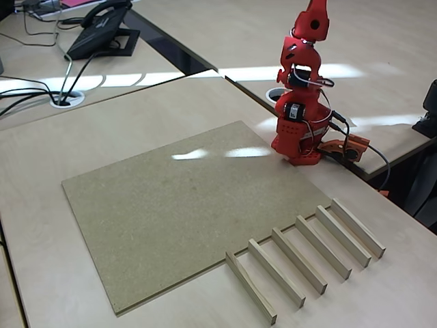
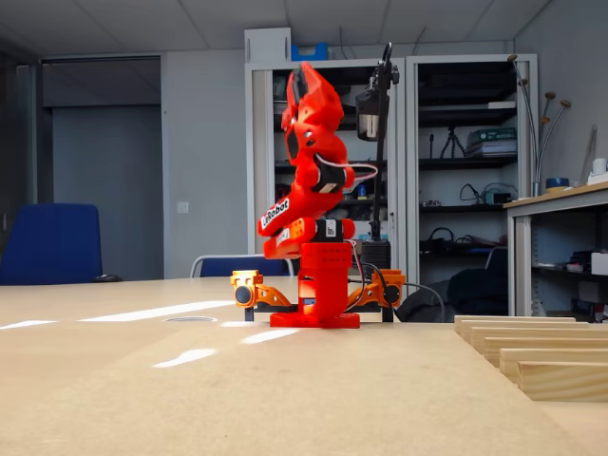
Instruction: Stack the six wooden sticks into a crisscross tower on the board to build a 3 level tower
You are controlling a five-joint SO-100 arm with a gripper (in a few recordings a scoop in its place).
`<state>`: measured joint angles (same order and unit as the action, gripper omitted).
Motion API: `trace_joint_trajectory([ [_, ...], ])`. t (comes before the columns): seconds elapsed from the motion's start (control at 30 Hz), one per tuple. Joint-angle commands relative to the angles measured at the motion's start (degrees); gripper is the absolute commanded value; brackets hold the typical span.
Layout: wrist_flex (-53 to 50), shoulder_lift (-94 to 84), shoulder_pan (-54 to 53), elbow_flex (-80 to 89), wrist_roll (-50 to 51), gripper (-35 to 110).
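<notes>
Several pale wooden sticks (image 1: 299,260) lie side by side in a row on the beige tabletop, just off the right edge of the board (image 1: 171,205); their ends show at the low right in the other fixed view (image 2: 541,356). The brown-grey board lies flat with nothing on it. No tower stands. The red arm is folded upright over its base (image 1: 297,147), behind the board's far right corner. My gripper (image 1: 311,20) (image 2: 302,81) points up at the top of the arm, well away from the sticks, and looks shut with nothing in it.
A desk phone (image 1: 102,31) and cables (image 1: 27,96) sit at the back left on a neighbouring table. An orange clamp (image 1: 345,147) and wires lie beside the arm's base. The table edge runs close behind the base. Shelves (image 2: 475,190) and a blue chair (image 2: 47,242) stand far behind.
</notes>
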<state>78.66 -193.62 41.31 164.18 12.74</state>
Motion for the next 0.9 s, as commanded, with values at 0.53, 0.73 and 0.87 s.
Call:
trace_joint_trajectory([
  [0.53, -82.53, 12.30, 38.06, -36.21, 2.11, 0],
  [0.73, -87.98, 29.88, 39.90, -49.48, 10.11, 0],
  [0.87, -89.65, 39.64, 38.58, -54.32, 20.13, 0],
])
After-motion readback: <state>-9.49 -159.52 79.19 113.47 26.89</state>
